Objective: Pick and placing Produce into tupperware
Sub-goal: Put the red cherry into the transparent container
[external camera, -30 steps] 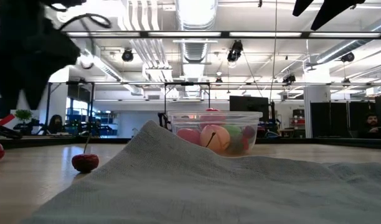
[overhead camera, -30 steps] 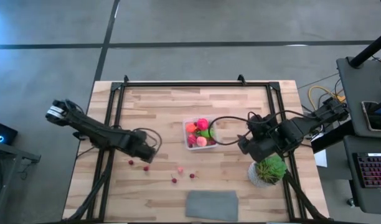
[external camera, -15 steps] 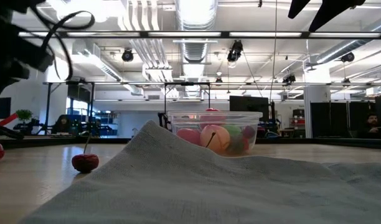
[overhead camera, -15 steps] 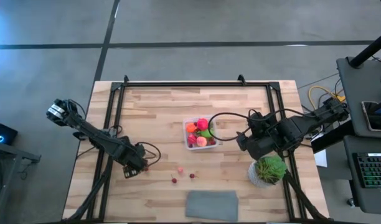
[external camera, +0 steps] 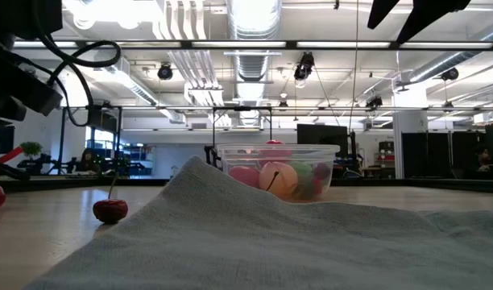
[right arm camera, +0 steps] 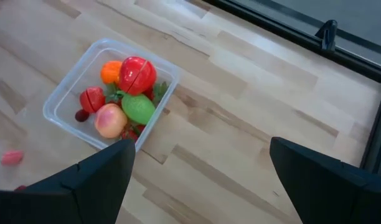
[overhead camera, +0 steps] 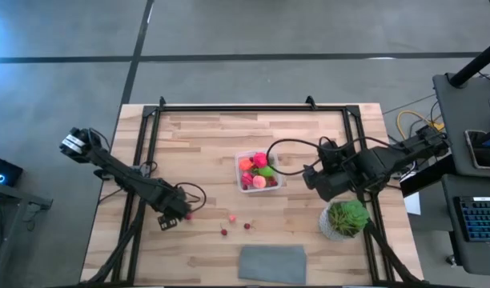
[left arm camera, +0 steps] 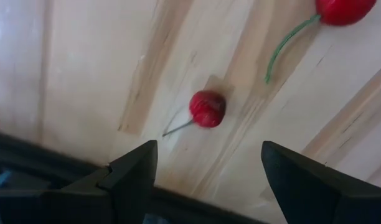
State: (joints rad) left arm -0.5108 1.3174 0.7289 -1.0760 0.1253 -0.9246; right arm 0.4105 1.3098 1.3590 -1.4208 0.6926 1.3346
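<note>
The clear tupperware (overhead camera: 259,170) stands mid-table on its base and holds red, orange, pink and green produce (right arm camera: 129,93). It also shows in the low view, as the tub (external camera: 275,171) behind the cloth. Loose on the wood lie small dark red berries (overhead camera: 224,232), (overhead camera: 247,226) and a pink piece (overhead camera: 231,218). My left gripper (overhead camera: 171,214) hangs open, low over the table's near-left part. In the left wrist view, my left gripper (left arm camera: 209,149) has a stemmed red berry (left arm camera: 207,107) just ahead of its fingers, untouched. A second berry (left arm camera: 343,9) lies farther on. My right gripper (overhead camera: 317,180) waits open, right of the tub.
A flat grey cloth (overhead camera: 273,262) lies at the near edge and fills the foreground of the low view. A potted green plant (overhead camera: 345,218) stands near my right arm. Black frame rails (overhead camera: 145,144) run along the table's left, far and right sides. A cherry (external camera: 110,209) lies left of the cloth.
My left gripper has moved toward the table's near-left corner and has gone down over the berries there, most of it in the first half second. My right gripper has drifted a little toward the far edge. The produce and the tub have stayed put.
</note>
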